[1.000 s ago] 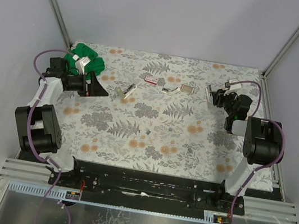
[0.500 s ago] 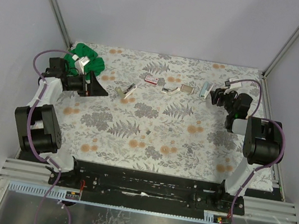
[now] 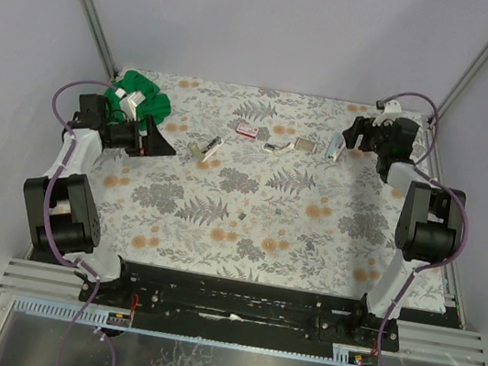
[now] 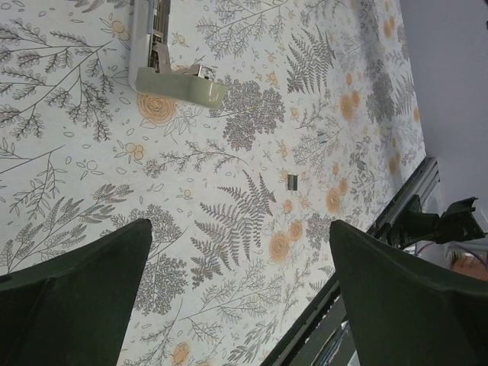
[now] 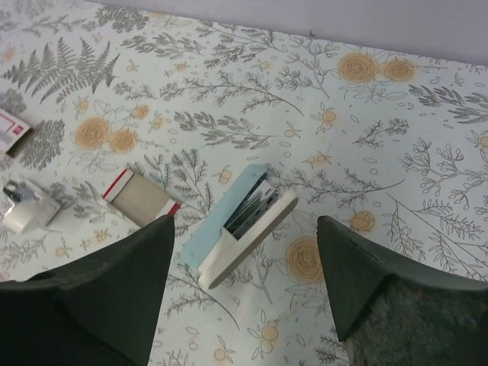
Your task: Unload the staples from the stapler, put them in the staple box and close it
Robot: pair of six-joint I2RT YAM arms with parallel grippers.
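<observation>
Both tools gape wide, holding nothing: the right tool [image 5: 244, 220] hovers over the pale-blue stapler [image 3: 334, 147] lying far right on the table [image 3: 308, 249], the left tool [image 4: 240, 225] hangs far left, and the staples [image 4: 292, 181], seemingly 1 tiny bit, lie mid-table.
</observation>
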